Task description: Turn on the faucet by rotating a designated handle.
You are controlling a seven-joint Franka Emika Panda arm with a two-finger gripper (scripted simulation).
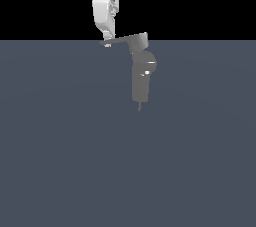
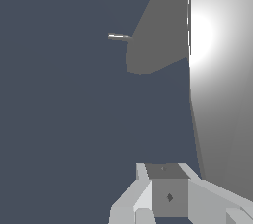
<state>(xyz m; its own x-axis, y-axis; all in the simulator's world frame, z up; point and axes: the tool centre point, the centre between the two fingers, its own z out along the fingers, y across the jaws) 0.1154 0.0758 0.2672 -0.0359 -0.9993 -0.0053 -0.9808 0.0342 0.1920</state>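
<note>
Gripper [image 1: 107, 42] at the tip of the handle [image 1: 120, 40], arm cut off above.

The arm runs out of the exterior view's top edge, and against the handle tip the fingers are too small to separate, so I cannot tell whether they are spread, closed, or gripping the lever. In the wrist view the grey and white gripper [image 2: 165, 196] body shows, cut by the frame edge, along with the faucet. The faucet [image 1: 141, 73] stands upright on the flat blue-grey floor [image 1: 60, 146], near the middle of the exterior view: a grey column with a rounded bulge, a bright glint and a thin stub at its base. The thin, flat handle sticks sideways from the blocky top toward the exterior view's left, tapering to a point. Close up, the faucet [image 2: 222, 70] is a broad glaring surface, its shape hard to read.
</note>
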